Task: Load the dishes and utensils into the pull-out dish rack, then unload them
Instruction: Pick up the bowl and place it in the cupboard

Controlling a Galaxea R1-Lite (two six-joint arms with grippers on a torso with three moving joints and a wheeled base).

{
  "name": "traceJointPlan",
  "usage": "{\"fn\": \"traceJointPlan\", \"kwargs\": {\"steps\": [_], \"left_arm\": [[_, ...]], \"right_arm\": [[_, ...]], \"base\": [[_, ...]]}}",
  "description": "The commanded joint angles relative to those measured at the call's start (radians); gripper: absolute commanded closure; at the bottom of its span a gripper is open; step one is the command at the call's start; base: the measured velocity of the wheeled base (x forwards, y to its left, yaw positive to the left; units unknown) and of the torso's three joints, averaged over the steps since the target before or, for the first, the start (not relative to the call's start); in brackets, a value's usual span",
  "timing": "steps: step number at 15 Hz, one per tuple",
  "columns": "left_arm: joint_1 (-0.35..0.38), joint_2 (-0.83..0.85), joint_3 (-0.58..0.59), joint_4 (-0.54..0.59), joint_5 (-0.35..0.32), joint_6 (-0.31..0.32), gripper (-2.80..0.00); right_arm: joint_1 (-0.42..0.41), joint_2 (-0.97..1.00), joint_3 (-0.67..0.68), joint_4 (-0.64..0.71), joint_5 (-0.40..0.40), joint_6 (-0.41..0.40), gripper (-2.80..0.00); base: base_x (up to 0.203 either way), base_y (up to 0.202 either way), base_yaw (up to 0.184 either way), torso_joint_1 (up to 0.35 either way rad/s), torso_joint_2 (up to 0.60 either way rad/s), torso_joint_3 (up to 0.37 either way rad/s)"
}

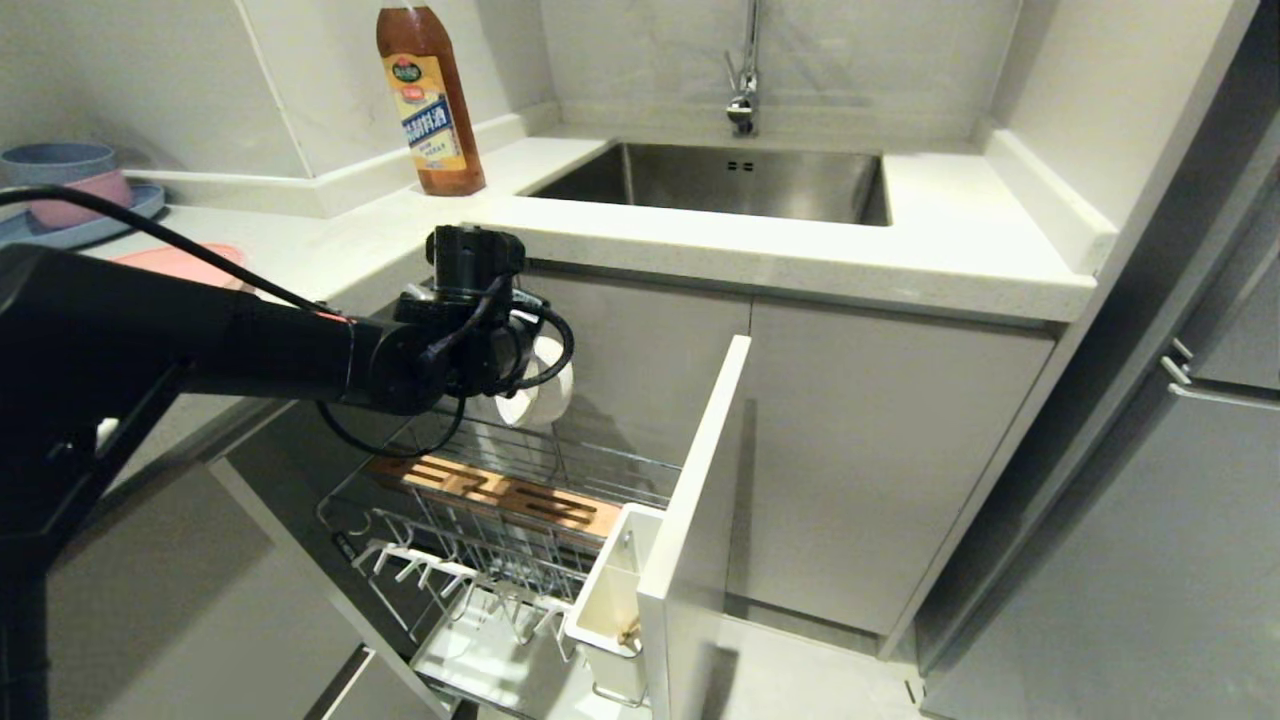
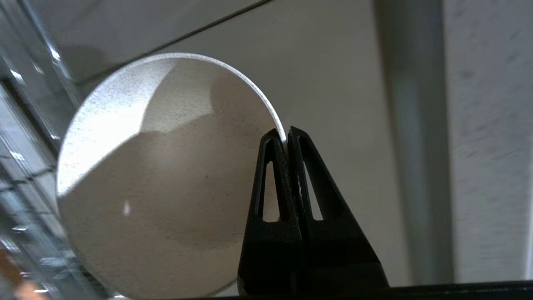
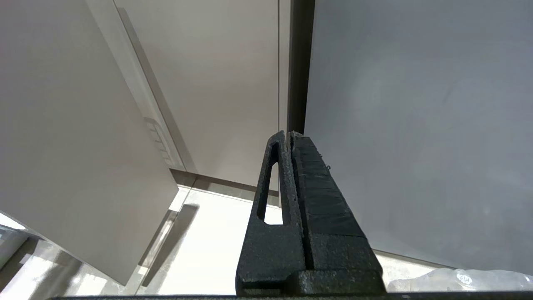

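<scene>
While left end effector [image 2: 286,135] grips cream bowl [image 2: 166,175] rim above dish rack [image 1: 480,520], utensil cup [image 1: 610,590] contents unclear.

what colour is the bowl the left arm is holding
Cream-white with fine dark speckles; the bowl shows best in the left wrist view, pinched at its rim.

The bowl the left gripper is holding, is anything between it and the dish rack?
Nothing visible. The left gripper pinches the bowl by its rim above the dish rack, whose wire prongs below look bare.
</scene>
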Motion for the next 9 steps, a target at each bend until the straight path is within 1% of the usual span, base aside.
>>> {"fn": "traceJointPlan", "kwargs": {"steps": [1,3,4,9], "left_arm": [[-0.002,-0.018,0.039,-0.041,0.002,-0.038,0.0],[-0.004,-0.023,0.079,-0.106,-0.002,-0.059,0.0],[-0.004,-0.025,0.083,-0.115,-0.002,-0.064,0.0],[0.001,-0.037,0.137,-0.12,-0.003,-0.163,0.0]], "right_arm": [[0.001,0.0,0.003,-0.001,0.0,0.0,0.0],[0.001,0.0,0.003,0.0,0.0,-0.001,0.0],[0.001,0.0,0.002,0.0,0.0,0.0,0.0],[0.001,0.0,0.002,0.0,0.0,0.0,0.0]], "base": [[0.0,0.0,0.0,0.0,0.0,0.0],[0.0,0.0,0.0,0.0,0.0,0.0],[0.0,0.0,0.0,0.0,0.0,0.0],[0.0,0.0,0.0,0.0,0.0,0.0]]}}
